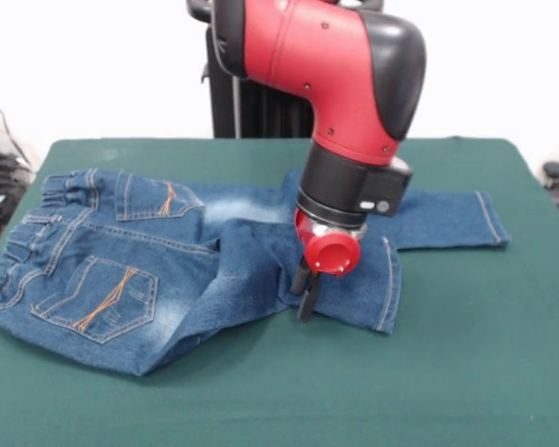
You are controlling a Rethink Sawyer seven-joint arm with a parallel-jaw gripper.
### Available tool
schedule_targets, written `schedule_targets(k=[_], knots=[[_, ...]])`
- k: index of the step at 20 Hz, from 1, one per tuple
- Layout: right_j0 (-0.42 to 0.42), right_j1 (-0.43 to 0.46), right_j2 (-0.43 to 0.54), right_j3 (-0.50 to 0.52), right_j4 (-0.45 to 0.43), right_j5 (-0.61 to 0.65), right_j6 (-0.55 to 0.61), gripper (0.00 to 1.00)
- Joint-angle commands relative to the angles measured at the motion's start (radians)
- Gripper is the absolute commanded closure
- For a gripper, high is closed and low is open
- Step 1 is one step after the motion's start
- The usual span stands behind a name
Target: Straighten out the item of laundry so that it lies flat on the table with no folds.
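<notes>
Green tabletop (503, 372) carries the jeans (121, 279), one leg doubled over directly beneath my pincer (306, 296). Whether it grips the denim, I cannot tell.

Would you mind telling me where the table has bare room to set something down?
The table is bare along its near edge below the jeans and on the right past the leg hems. A thin strip runs behind the jeans. It is crowded mid-table, where the gripper meets the folded leg.
</notes>
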Motion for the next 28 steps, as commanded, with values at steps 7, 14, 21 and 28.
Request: schedule_targets(k=[7, 14, 21, 28], knots=[[0.072, 0.081, 0.020, -0.049, 0.132, 0.042, 0.129, 0.00], [0.082, 0.087, 0.002, -0.042, 0.140, 0.024, 0.106, 1.00], [0.080, 0.082, 0.015, -0.037, 0.154, 0.017, 0.116, 1.00], [0.099, 0.107, 0.002, -0.075, 0.194, 0.035, 0.129, 1.00]])
